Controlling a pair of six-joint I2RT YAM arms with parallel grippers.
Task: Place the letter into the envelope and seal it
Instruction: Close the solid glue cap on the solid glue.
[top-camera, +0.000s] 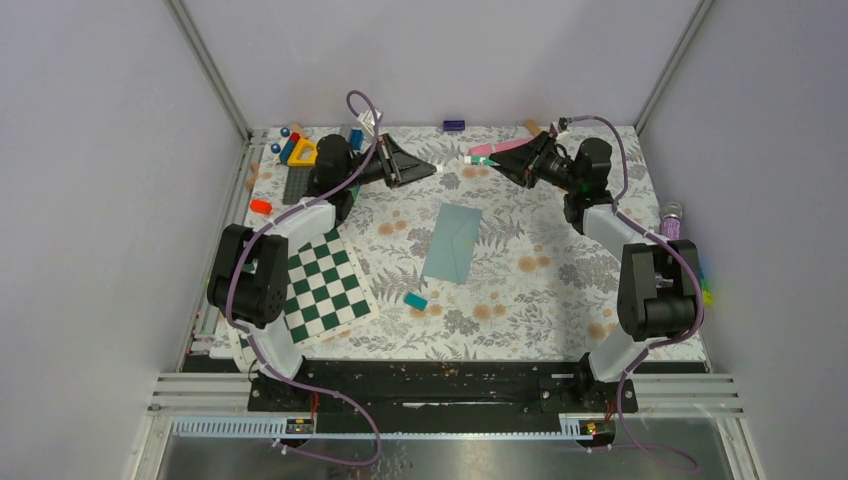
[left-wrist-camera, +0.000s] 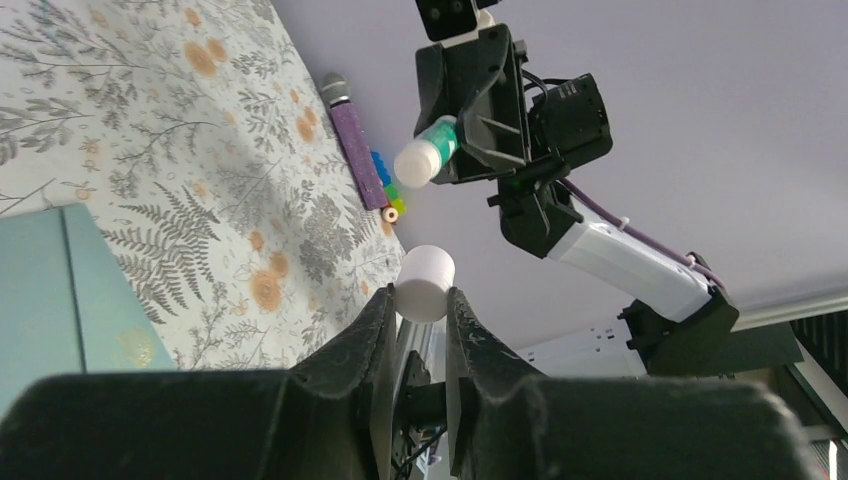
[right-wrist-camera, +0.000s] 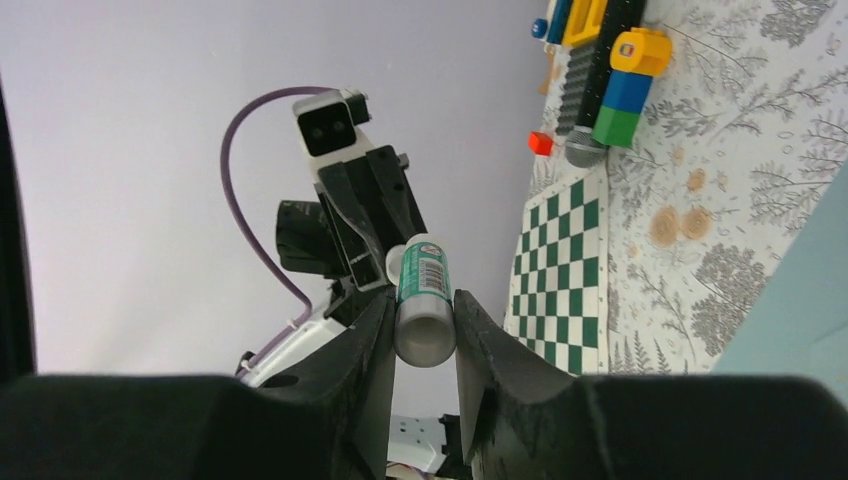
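Note:
The teal envelope (top-camera: 452, 241) lies flat mid-table with its flap side up; parts of it show in the wrist views (left-wrist-camera: 60, 290) (right-wrist-camera: 800, 320). The letter is out of view. Both arms meet above the back of the table. My left gripper (top-camera: 437, 171) (left-wrist-camera: 421, 300) is shut on a small white cap (left-wrist-camera: 425, 283) held at its fingertips. Facing it, my right gripper (top-camera: 480, 158) (right-wrist-camera: 424, 320) is shut on a green-and-white glue stick (right-wrist-camera: 424, 295) (left-wrist-camera: 428, 155). The stick's white end points at the cap, a short gap apart.
A green-white checkerboard (top-camera: 325, 287) lies front left, and a tiny teal block (top-camera: 415, 300) sits near the envelope's front corner. Toy bricks (top-camera: 300, 152) and a red block (top-camera: 260, 206) crowd the back left. A purple microphone (top-camera: 671, 220) lies at the right edge.

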